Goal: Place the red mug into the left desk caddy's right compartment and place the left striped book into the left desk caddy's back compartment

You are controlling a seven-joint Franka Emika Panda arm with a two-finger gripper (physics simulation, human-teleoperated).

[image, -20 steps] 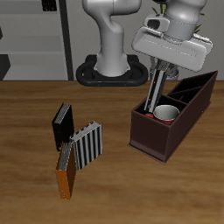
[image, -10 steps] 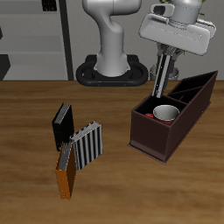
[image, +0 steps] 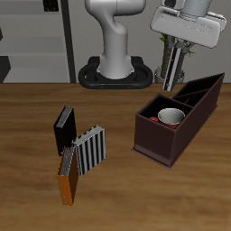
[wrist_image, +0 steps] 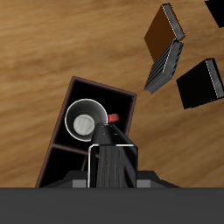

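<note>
red mug [image: 170, 116] sits in left desk caddy [image: 155, 143], large compartment [wrist_image: 90, 112]. i see pincer [image: 170, 76] above it, empty, fingers together.

We see a wooden table [image: 36, 135] with warm brown grain and a soft satin sheen. The left desk caddy [image: 171, 135] looks like dark brown matt wood or board, smooth-walled. The red mug [image: 170, 116] reads as glazed ceramic, its pale inside smooth. The left striped book [image: 91, 151] has a flat, paper-like cover, and the orange book [image: 67, 181] looks equally matt. The gripper [image: 169, 78] shows dull dark fingers under glossy white plastic-looking casing.
</note>
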